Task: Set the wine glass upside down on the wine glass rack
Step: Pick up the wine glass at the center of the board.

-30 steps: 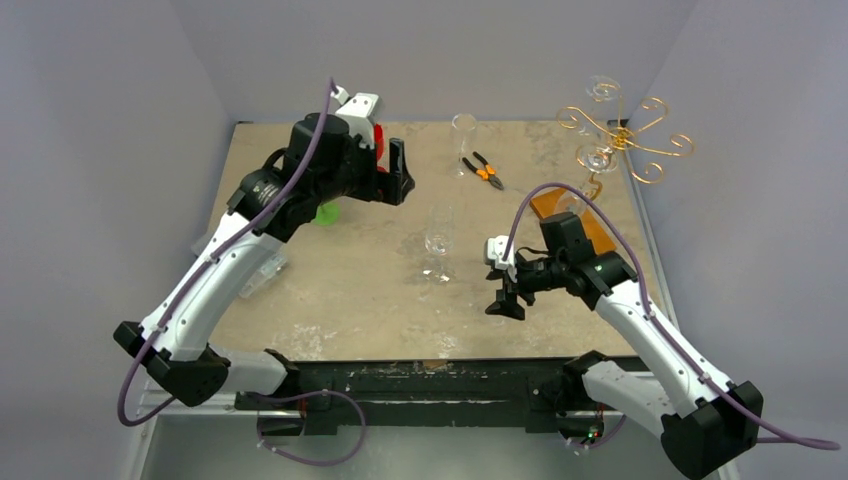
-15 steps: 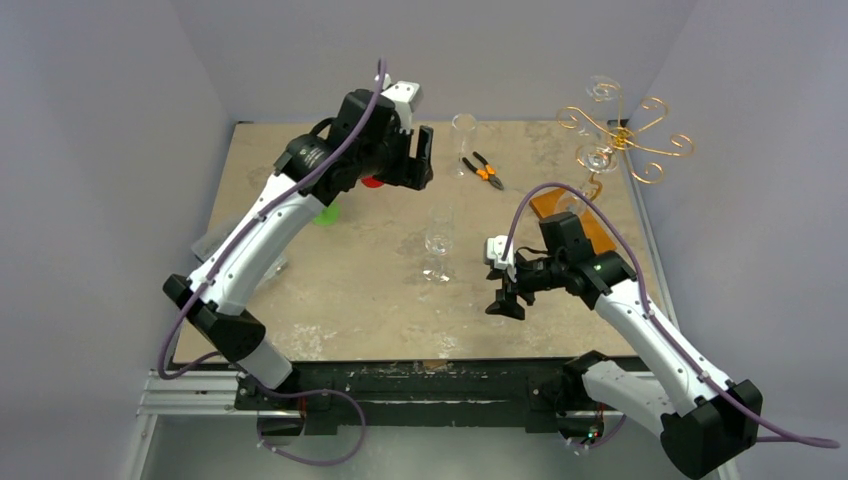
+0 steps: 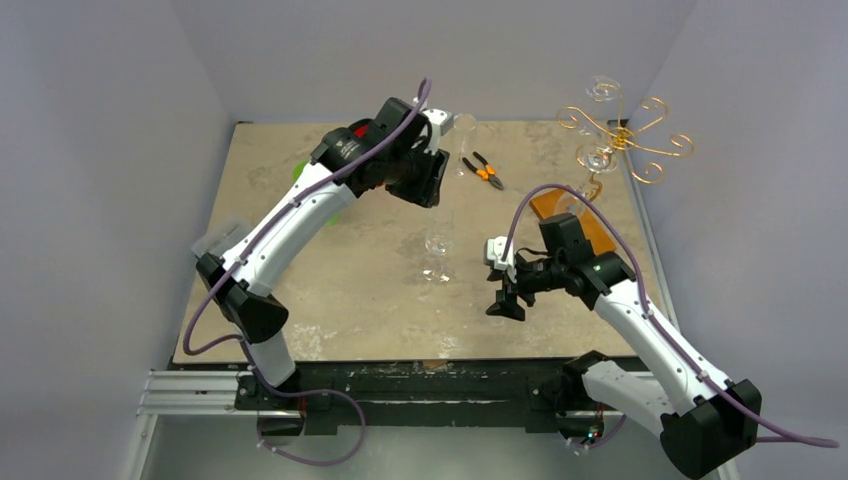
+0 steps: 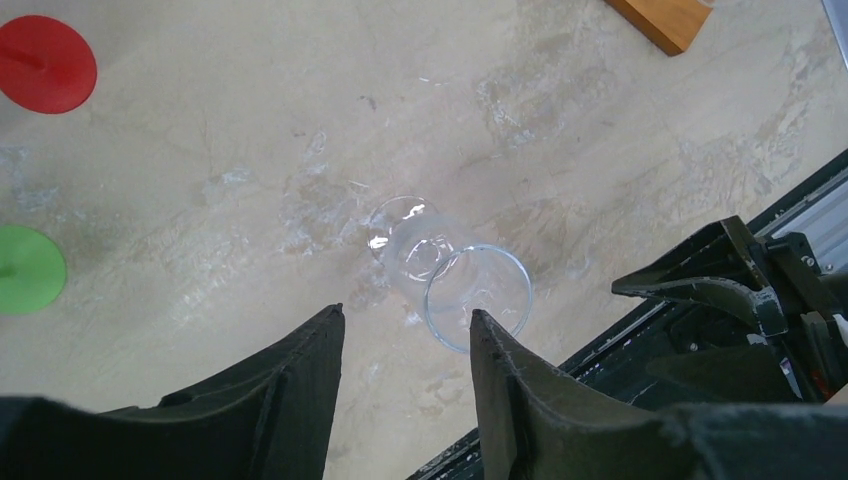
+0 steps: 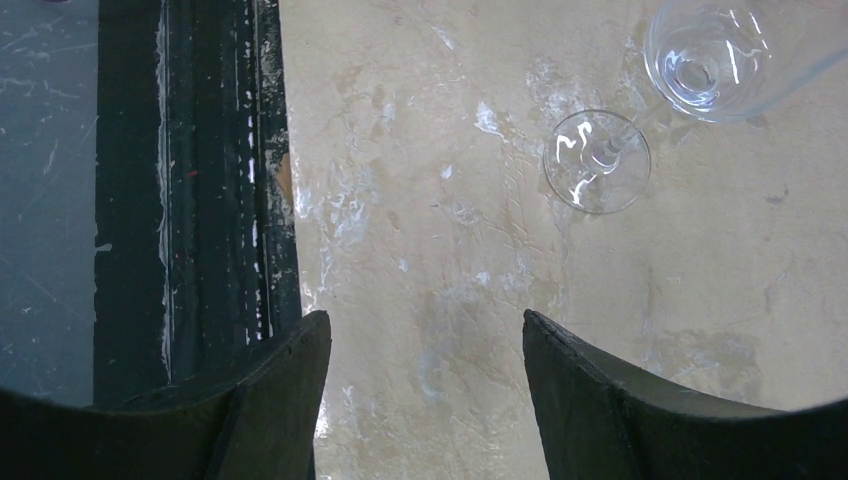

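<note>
Wine glass [image 3: 437,245] stands upright at table [image 3: 350,290] centre, well apart from wine glass rack [image 3: 622,138] at rear right. It is clear, so its outline is faint in top view. Rack's wood base [image 3: 545,205] is part hidden by R arm. Left gripper [image 3: 427,186] hangs above the glass rim, jaws approx. half apart, nothing clamped; rim contact: cannot tell. Right gripper [image 3: 505,302] sits low near front edge, jaws wide, empty. Qty: 1 centre glass; 1 rear glass [image 3: 465,126], part hidden by L wrist; hung glass [image 3: 597,158] on rack, no. unclear; 1 pr pliers [image 3: 486,171]; 1 red disc [image 4: 45,62]; 1 green disc [image 4: 28,268], cut off at frame edge.
</note>
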Robot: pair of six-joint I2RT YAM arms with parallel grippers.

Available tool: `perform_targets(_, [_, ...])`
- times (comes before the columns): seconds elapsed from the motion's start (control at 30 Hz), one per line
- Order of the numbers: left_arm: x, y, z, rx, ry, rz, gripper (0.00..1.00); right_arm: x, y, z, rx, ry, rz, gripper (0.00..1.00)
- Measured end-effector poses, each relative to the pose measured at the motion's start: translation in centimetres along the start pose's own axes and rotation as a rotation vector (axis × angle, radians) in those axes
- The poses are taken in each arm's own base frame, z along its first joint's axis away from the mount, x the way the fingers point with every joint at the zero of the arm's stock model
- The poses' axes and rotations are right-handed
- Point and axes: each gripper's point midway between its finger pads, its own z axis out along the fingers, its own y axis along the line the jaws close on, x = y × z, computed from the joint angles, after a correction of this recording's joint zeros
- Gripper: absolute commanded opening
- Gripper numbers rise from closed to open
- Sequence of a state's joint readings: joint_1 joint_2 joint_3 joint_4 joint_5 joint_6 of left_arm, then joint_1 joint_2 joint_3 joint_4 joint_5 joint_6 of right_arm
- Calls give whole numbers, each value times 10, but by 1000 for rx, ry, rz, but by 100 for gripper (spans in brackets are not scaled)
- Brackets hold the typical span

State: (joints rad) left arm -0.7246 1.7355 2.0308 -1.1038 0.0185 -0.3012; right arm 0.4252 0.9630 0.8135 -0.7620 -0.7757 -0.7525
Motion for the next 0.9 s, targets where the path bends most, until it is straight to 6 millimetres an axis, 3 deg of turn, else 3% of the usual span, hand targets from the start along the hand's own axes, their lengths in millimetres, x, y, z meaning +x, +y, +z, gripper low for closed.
perform_targets(0.6, [26, -3, 30, -6, 172, 73, 24, 0, 0, 0, 0, 0, 1, 68])
perform_targets(0.67, [27, -5, 31, -2, 182, 78, 16, 0, 0, 0, 0, 0, 1, 68])
perform_targets(0.73, [29, -5, 33, 3, 191, 84, 0, 0, 0, 0, 0, 1, 1, 68])
perform_targets(0.9, [31, -6, 32, 9, 206, 101, 0, 0, 0, 0, 0, 0, 1, 68])
